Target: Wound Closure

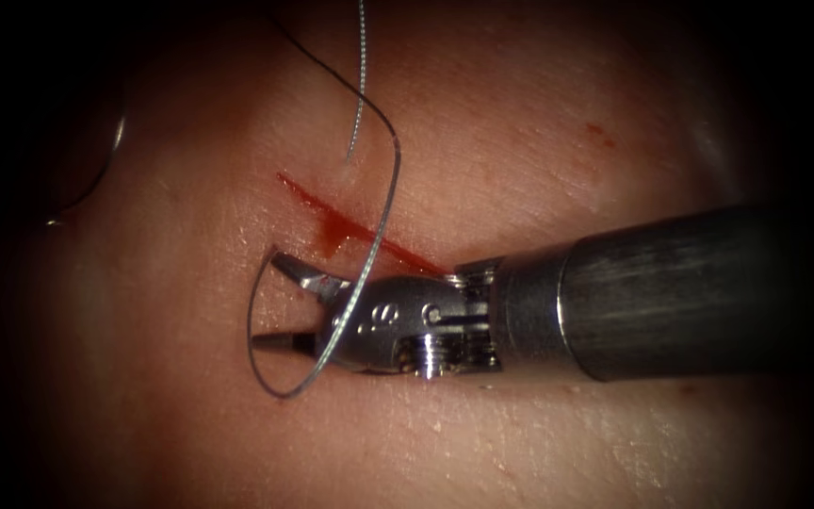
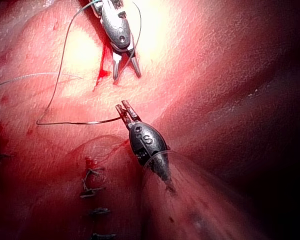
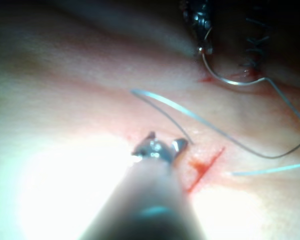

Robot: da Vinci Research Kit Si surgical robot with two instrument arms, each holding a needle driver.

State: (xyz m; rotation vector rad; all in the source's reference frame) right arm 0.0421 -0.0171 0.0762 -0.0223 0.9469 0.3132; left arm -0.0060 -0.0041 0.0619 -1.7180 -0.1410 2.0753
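Observation:
The right tool [image 1: 268,302] lies over the tissue [image 1: 539,141] with its jaws open and nothing between them, just below the short cut [image 1: 350,226] wet with red fluid. Dark thread [image 1: 393,179] crosses the tool's wrist and loops around its jaw tips. In the left wrist view the left tool [image 2: 125,107] is shut on the curved needle [image 2: 80,122] near one end, and the needle is clear of the tissue. The right tool [image 2: 126,75] stands open beyond it. The right wrist view shows the left tool [image 3: 204,47] holding the needle [image 3: 230,81], with thread trailing from its far end.
A loose pale thread end [image 1: 360,94] hangs down to the cut's upper end. Several finished stitches [image 2: 92,185] run along the closed part of the wound near the left tool. A small red spot [image 1: 600,132] marks the tissue right of the cut.

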